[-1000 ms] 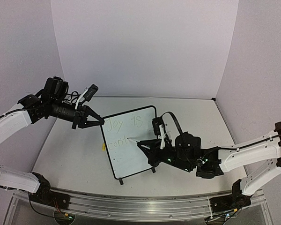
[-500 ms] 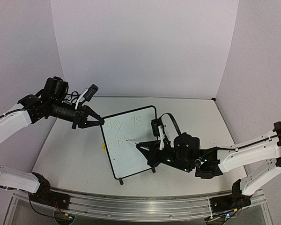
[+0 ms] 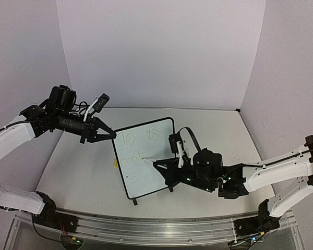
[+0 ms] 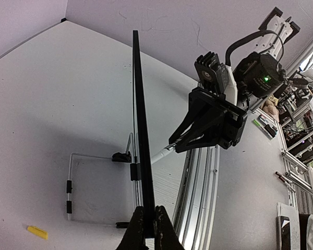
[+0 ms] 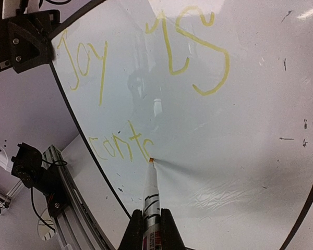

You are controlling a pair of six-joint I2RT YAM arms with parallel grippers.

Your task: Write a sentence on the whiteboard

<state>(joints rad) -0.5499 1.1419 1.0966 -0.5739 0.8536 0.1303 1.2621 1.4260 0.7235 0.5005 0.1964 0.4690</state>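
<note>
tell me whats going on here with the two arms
The left gripper is shut on the whiteboard at its edge, steadying it upright. The right gripper holds a marker with its tip on the board, partway through the sentence: "Joy is" fills the top line and roughly "cont" starts the second, so the writing is unfinished.

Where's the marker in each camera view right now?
Top external: marker at centre, tip on the whiteboard.
Left wrist: marker at centre, right of the edge-on whiteboard.
Right wrist: marker at bottom centre, pointing up.
Shared landmark: the whiteboard's black frame.
</note>
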